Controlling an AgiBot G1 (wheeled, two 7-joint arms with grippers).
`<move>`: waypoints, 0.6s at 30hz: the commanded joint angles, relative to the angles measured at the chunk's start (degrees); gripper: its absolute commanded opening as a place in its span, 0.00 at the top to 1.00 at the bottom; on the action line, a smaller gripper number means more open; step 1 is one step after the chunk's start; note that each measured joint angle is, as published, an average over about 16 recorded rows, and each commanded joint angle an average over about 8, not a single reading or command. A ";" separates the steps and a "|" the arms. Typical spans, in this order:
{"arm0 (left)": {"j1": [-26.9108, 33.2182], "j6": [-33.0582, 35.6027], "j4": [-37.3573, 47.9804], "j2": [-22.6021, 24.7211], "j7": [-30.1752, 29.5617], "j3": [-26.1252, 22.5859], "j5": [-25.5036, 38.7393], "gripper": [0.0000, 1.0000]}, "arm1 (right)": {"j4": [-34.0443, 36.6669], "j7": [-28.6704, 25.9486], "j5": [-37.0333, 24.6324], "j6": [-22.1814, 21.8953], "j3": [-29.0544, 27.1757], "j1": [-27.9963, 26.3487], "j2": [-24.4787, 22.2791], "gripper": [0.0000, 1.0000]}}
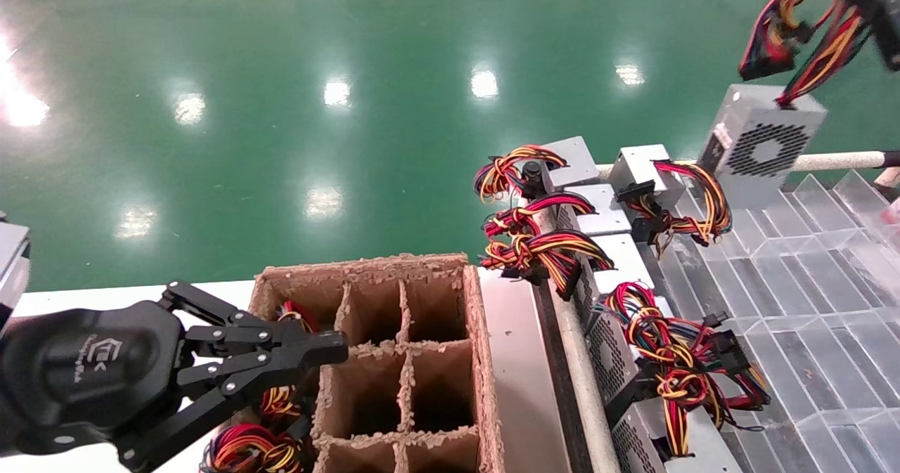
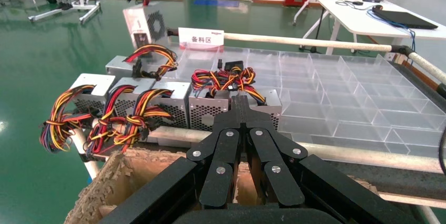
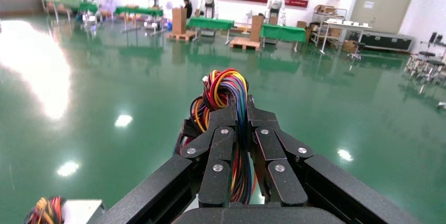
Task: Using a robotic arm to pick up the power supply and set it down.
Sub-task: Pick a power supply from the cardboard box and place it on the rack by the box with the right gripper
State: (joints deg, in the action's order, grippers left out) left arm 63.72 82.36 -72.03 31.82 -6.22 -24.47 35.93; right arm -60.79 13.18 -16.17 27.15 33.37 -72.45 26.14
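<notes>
Cardboard divider box (image 1: 422, 318) sits at the near edge, with the left pincer (image 1: 330, 350) fully closed and empty above its rim. Suspended above the clear-plastic tray desk (image 1: 808, 283), the power supply (image 1: 763, 143) hangs by its wire bundle (image 3: 231, 108). The right pincer (image 3: 241, 124) is clamped around those wires.

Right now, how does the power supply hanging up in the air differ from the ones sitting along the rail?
The lifted power supply dangles by its wires from the right gripper; the row of power supplies rests on the rack. Its wires are pulled up taut; theirs droop loose. All are silver boxes with vents and coloured wires.
</notes>
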 commanded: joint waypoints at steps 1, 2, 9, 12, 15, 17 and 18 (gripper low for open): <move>0.00 0.00 0.00 0.00 0.00 0.00 0.00 1.00 | 2.46 2.57 1.17 0.05 -1.53 1.11 3.03 1.00; 0.00 0.00 0.00 0.00 0.00 0.00 0.00 1.00 | 3.82 3.70 1.56 0.36 -2.26 1.21 4.45 1.00; 0.00 0.00 0.00 0.00 0.00 0.00 0.00 1.00 | 13.98 9.74 4.16 3.98 -6.46 0.22 13.63 1.00; 0.00 0.00 0.00 0.00 0.00 0.00 0.00 1.00 | 17.81 11.82 5.34 5.98 -7.91 -0.20 16.93 1.00; 0.00 0.00 0.00 0.00 0.00 0.00 0.00 1.00 | 20.44 14.11 6.92 7.46 -9.83 0.00 19.73 1.00; 0.00 0.00 0.00 0.00 0.00 0.00 0.00 1.00 | 21.58 15.82 8.29 8.18 -11.41 0.67 21.61 1.00; 0.00 0.00 0.00 0.00 0.00 0.00 0.00 1.00 | 22.00 16.66 8.99 8.47 -12.20 1.10 22.55 1.00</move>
State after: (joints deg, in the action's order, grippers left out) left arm 63.72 82.36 -72.03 31.82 -6.22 -24.48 35.92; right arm -39.49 29.82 -7.24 35.31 21.33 -70.91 48.84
